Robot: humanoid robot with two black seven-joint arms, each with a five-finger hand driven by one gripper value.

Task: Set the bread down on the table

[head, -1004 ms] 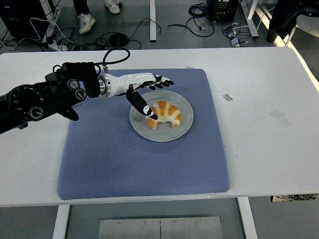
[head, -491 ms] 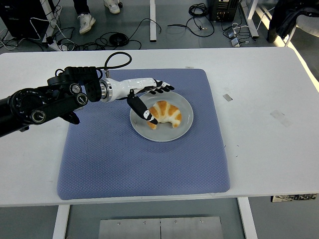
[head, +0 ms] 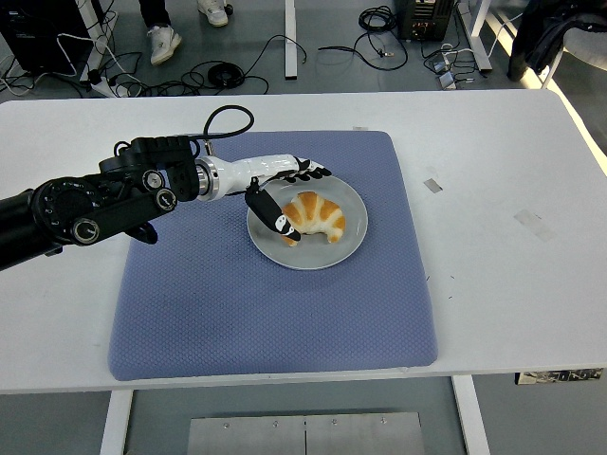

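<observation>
The bread, a golden croissant with pale stripes, lies on a round grey plate, its curve opening toward the plate's near-right side and its left tip pointing toward the near-left rim. It sits about at the plate's middle. The left hand reaches over the plate's left and far-left rim: its black-tipped fingers stretch out along the far side of the bread, apart from it, while the thumb angles down at the bread's left end, touching it or very close; whether it presses cannot be told. The hand is spread rather than clamped, with nothing gripped. Behind the plate's left edge the white wrist joins the black left arm, which comes in from the left with a black cable looping above it. The plate rests on a blue textured mat, toward its far-right part, and the mat lies on the white worktop. Beyond the worktop's far edge, cables lie across the floor near a person's shoes.
</observation>
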